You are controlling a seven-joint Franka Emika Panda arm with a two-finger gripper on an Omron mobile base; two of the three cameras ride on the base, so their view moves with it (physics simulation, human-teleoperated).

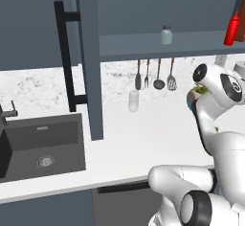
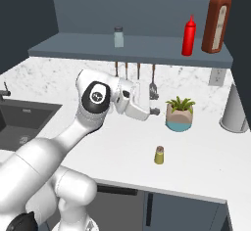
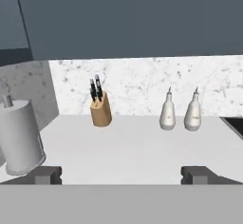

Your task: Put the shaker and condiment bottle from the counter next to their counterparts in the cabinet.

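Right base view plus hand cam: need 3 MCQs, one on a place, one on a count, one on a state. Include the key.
1. Where does the condiment bottle stand?
A. in the sink
B. on the cabinet shelf, beside the brown-red bottle
C. on the counter by the plant

2. How many white bottles stand by the backsplash in the hand view?
A. one
B. two
C. four

3. What state is the gripper in?
A. open, holding nothing
B. shut on the shaker
C. shut on the plant pot

Key: 1 B, the red nozzle bottle stands on the shelf left of the darker one. 2 B, a pair of white bottles stands right of the knife block. 3 A, the fingertips sit wide apart with bare counter between.
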